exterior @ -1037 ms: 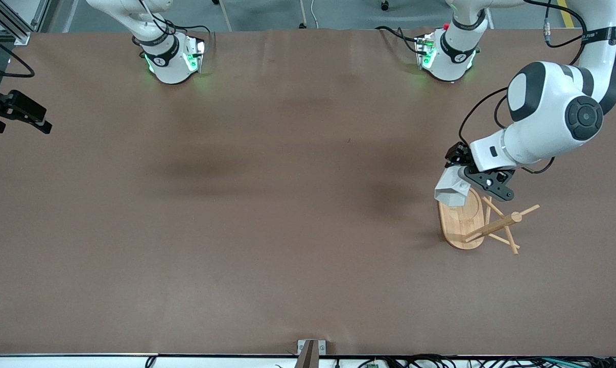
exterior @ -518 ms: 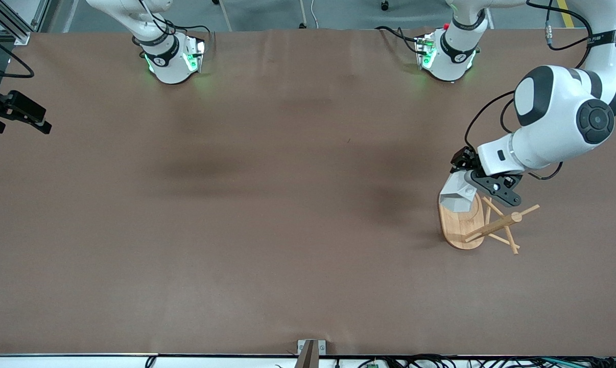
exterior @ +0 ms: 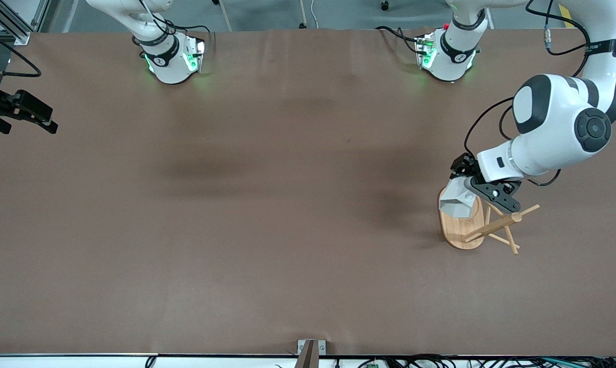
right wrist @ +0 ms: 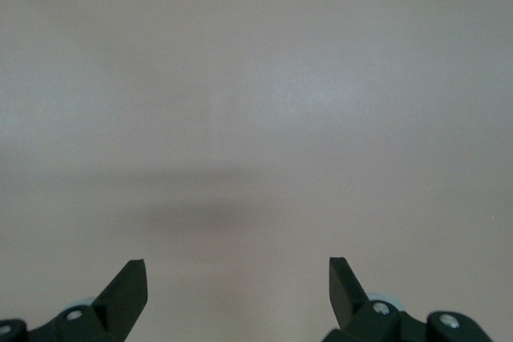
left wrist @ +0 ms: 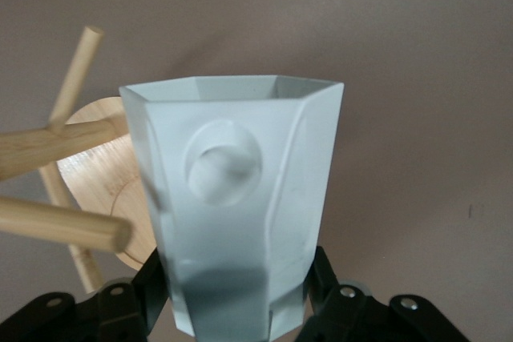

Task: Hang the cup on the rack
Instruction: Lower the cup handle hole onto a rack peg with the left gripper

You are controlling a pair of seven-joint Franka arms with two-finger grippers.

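1. Front view: the left gripper [exterior: 472, 185] is clamped on the cup [exterior: 457, 200] and holds it in the air over the oval base of the rack [exterior: 462, 227], at the left arm's end of the table [exterior: 267, 214]. The cup is tilted, and its mouth faces away from the gripper.
2. Front view: the rack stands on the table. Its post and thin pegs lean out past the base, just beside the cup.
3. Front view: the right gripper [exterior: 34, 118] is at the right arm's end of the table, well apart from the cup and rack. The right arm waits.
4. Left wrist view: the cup [left wrist: 236, 206] sits between the black fingers [left wrist: 144, 298], with a round dimple in its side facing the camera. The rack pegs [left wrist: 60, 226] lie just beside the cup; contact cannot be determined.
5. Right wrist view: the right gripper [right wrist: 238, 282] has its fingers spread apart with nothing between them, over bare table [right wrist: 256, 118].
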